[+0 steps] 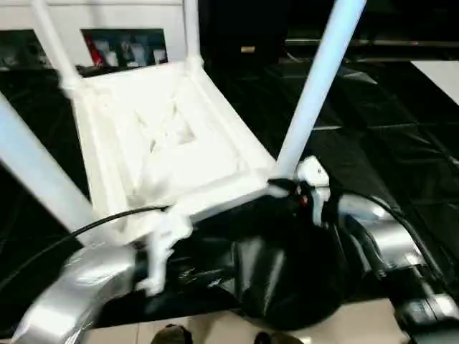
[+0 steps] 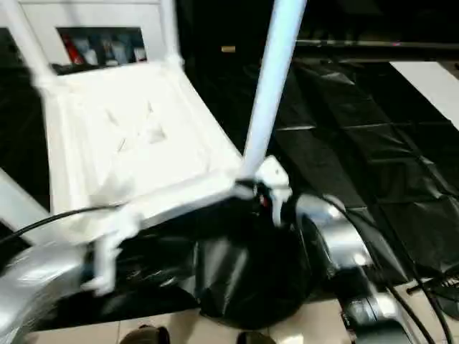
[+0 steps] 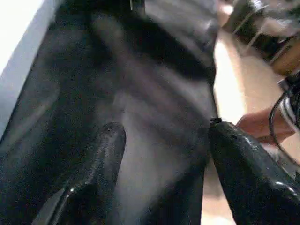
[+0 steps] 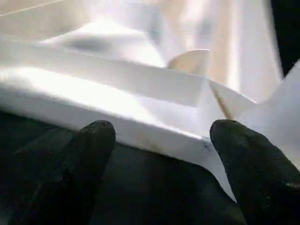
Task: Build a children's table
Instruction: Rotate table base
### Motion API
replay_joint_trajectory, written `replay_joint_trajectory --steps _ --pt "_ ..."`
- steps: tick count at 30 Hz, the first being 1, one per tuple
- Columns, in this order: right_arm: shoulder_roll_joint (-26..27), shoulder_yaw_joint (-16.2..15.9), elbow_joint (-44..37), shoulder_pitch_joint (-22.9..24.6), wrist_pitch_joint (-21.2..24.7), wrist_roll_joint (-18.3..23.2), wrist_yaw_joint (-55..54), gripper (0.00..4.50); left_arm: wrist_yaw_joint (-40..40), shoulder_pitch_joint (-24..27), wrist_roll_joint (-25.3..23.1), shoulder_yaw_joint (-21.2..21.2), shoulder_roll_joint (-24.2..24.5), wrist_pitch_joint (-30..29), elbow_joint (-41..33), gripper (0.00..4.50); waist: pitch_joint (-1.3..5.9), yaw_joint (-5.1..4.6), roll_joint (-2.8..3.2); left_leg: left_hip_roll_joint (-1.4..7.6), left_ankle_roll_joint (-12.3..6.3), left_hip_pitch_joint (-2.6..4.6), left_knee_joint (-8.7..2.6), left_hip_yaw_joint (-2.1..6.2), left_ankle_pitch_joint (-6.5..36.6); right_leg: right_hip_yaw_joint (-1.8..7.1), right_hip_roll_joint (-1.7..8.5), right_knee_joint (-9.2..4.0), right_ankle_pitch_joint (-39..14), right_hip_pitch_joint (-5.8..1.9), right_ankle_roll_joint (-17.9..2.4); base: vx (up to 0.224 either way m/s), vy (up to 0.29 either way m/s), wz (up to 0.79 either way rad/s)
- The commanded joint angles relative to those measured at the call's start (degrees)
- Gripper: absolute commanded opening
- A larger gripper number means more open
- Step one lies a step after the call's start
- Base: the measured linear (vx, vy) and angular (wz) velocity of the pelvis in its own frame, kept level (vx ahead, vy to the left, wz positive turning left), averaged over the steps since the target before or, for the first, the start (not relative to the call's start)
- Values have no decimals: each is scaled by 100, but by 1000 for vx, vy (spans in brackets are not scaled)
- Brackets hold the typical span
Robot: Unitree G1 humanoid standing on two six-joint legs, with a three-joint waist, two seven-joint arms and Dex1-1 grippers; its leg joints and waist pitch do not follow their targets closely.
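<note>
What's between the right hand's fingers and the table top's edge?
Bare black drape; right wrist view shows the open right hand facing the table top edge, with nothing between.

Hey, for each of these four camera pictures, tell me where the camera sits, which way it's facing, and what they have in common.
Left eye view: on the head, facing forward and down at the upturned children's table, legs up; both silver forearms show.
Right eye view: the same head camera's other eye, the same scene slightly shifted.
Left wrist view: on the left wrist, looking along the open left pincer at the black drape.
Right wrist view: on the right wrist, looking along the open right pincer at the table's rim.
Shared: both eyes and the right wrist see the table.
</note>
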State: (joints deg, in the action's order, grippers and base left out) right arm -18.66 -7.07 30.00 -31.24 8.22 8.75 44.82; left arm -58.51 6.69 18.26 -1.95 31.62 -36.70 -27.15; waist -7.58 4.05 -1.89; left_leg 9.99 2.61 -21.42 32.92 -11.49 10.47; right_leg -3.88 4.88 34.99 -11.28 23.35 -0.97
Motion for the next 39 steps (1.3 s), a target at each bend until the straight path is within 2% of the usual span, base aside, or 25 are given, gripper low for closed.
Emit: replay_joint_trajectory --steps 1,2,3,4,6,7,8,10,11,13,14,15,17,18,20,23,24,25,29,30,31,34,35,37,39 --pt "7 202 383 -79 -99 -151 -399 375 -58 143 73 177 135 -44 -298 353 204 -18 46 364 -156 126 -484 167 1451 369 347 -515 -1824 -105 -1111 0 0 0" --pt "18 224 436 -108 -130 -162 -458 375 -63 180 81 207 160 -48 -323 357 205 -15 51 371 -157 132 -479 162 1425 375 351 -500 -1737 -100 -1153 0 0 0" --pt "51 300 612 -211 -191 -174 -652 375 -114 310 111 322 257 -74 -391 363 191 -21 47 363 -184 101 -483 161 1309 377 350 -473 -1565 -127 -1197 0 0 0" --pt "108 445 953 -396 -345 -140 -920 375 -210 590 201 549 466 -134 -556 373 181 -47 13 360 -200 70 -485 167 1202 372 357 -447 -1404 -151 -1267 0 0 0" --pt "147 580 1199 -522 -482 -48 -1028 375 -293 884 327 870 641 -228 -703 392 188 -74 26 345 -256 61 -458 155 995 372 353 -417 -1142 -168 -1332 0 0 0" --pt "165 635 1328 -580 -572 15 -996 375 -316 1054 411 1081 739 -250 -769 392 200 -75 -9 335 -359 93 -409 111 732 382 319 -382 -753 -144 -1385 0 0 0" --pt "166 637 1334 -582 -576 17 -994 375 -317 1061 415 1090 744 -251 -771 401 197 -78 2 331 -417 77 -402 111 609 380 311 -353 -548 -147 -1439 0 0 0" --pt "176 616 1313 -551 -703 76 -711 375 -448 1327 573 1653 920 -199 -736 423 178 -62 11 330 -572 69 -398 106 470 363 294 -336 -350 -159 -1500 0 0 0" --pt "177 615 1311 -549 -706 77 -701 375 -452 1334 578 1671 925 -197 -734 430 172 -74 8 330 -590 52 -402 112 469 358 292 -334 -333 -170 -1506 0 0 0" --pt "176 586 1056 -375 -742 204 -360 375 -577 1371 620 2139 1044 76 -514 433 189 -86 -9 341 -606 59 -400 118 549 362 309 -339 -370 -197 -1506 0 0 0" --pt "175 584 1046 -367 -745 210 -347 375 -580 1370 624 2157 1049 89 -503 439 178 -77 -7 340 -608 61 -398 118 562 366 314 -342 -378 -191 -1496 0 0 0" --pt "155 579 892 -241 -764 285 -194 375 -580 1273 676 2358 1112 306 -353 445 191 -78 -4 346 -609 68 -399 123 552 366 311 -335 -353 -200 -1504 0 0 0" --pt "126 595 714 -103 -744 335 -111 375 -503 1017 864 2469 1065 317 -255 445 200 -70 8 345 -579 79 -398 115 589 371 311 -331 -364 -202 -1530 0 0 0" --pt "116 616 630 -35 -722 360 -91 375 -441 864 1009 2498 1004 262 -236 445 223 -50 42 352 -519 110 -391 109 597 372 309 -315 -327 -191 -1581 0 0 0" --pt "100 657 402 143 -644 393 -120 375 -283 557 1255 2464 833 132 -209 445 238 -47 46 352 -435 97 -394 112 580 365 304 -296 -263 -218 -1633 0 0 0" --pt "94 669 252 265 -580 376 -174 375 -230 410 1326 2386 718 129 -151 445 283 -51 40 345 -445 80 -359 110 404 366 310 -254 42 -243 -1720 0 0 0" --pt "102 669 72 407 -528 379 -204 375 -207 245 1397 2229 586 188 -82 445 310 -46 73 335 -449 84 -346 112 400 368 314 -255 48 -258 -1725 0 0 0" --pt "116 662 0 464 -509 385 -217 375 -175 150 1432 2149 517 207 -38 445 329 -37 80 339 -456 96 -332 106 377 371 318 -245 126 -256 -1761 0 0 0" --pt "238 629 -49 550 -483 310 -420 375 49 -383 1566 1851 109 285 164 445 359 -29 79 335 -407 85 -320 109 486 367 325 -251 17 -270 -1807 0 0 0" --pt "308 609 36 505 -501 232 -559 375 96 -581 1689 1723 -42 239 172 445 367 -27 97 340 -357 68 -317 123 554 366 331 -242 -77 -284 -1787 0 0 0" --pt "349 598 78 479 -503 180 -650 375 122 -687 1777 1648 -122 195 162 445 367 -22 91 340 -293 87 -310 113 607 369 336 -251 -175 -265 -1780 0 0 0" --pt "492 576 279 326 -505 27 -936 375 205 -1021 2008 1395 -387 60 123 445 387 -17 87 336 -165 86 -300 119 728 367 337 -250 -371 -267 -1736 0 0 0" --pt "543 570 386 249 -510 -12 -1015 375 231 -1150 2004 1267 -475 31 146 445 393 -18 92 335 -145 91 -297 118 736 366 339 -247 -380 -264 -1740 0 0 0" --pt "636 549 557 120 -504 -36 -1066 375 197 -1386 1826 921 -575 43 273 445 423 -26 30 326 -162 85 -278 109 622 368 332 -232 -301 -277 -1715 0 0 0" --pt "696 518 645 44 -487 -43 -1050 375 121 -1551 1691 650 -628 102 409 445 432 -16 53 328 -196 74 -267 121 514 365 339 -203 -222 -287 -1661 0 0 0"
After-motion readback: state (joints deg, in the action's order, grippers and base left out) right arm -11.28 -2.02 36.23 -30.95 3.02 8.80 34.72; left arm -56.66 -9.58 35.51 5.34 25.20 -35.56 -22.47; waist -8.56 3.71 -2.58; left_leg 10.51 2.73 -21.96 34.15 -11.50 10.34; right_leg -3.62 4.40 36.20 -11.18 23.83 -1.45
